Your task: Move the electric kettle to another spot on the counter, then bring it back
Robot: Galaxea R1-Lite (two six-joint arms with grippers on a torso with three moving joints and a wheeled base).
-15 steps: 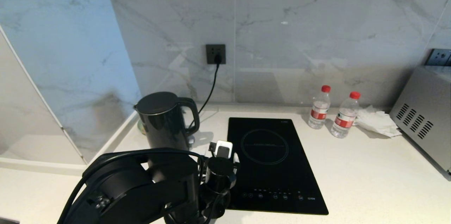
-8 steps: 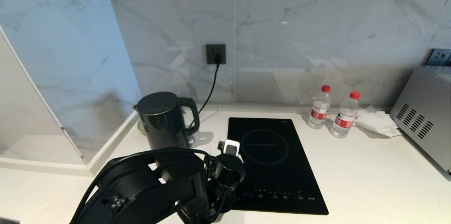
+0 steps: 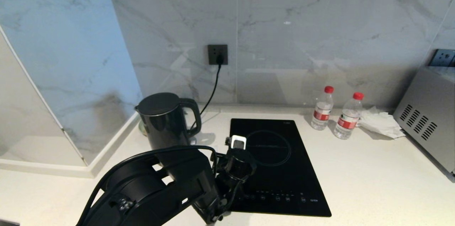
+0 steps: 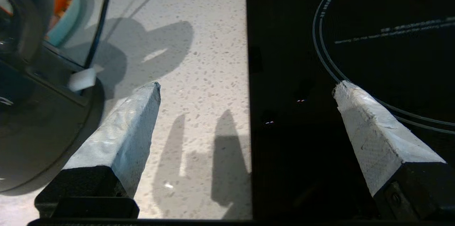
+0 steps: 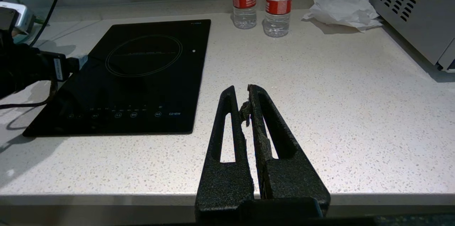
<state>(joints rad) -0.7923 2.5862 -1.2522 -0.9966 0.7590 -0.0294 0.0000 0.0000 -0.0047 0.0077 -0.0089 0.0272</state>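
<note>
The tall shiny black electric kettle (image 3: 166, 121) stands upright at the back left of the white speckled counter (image 3: 369, 176), near the grey marble wall (image 3: 284, 34). The left gripper (image 4: 245, 89) hangs spread wide and empty just beside it, over the edge of the flat black glass hob (image 3: 280, 169). The right gripper (image 5: 244, 92) is pinched closed, empty, by the counter's front edge.

- The hob (image 5: 135, 76) carries "C21EW" at the near right end of its control row.
- The two bottles (image 5: 244, 0) wear red-and-white labels, print too small to read.
</note>
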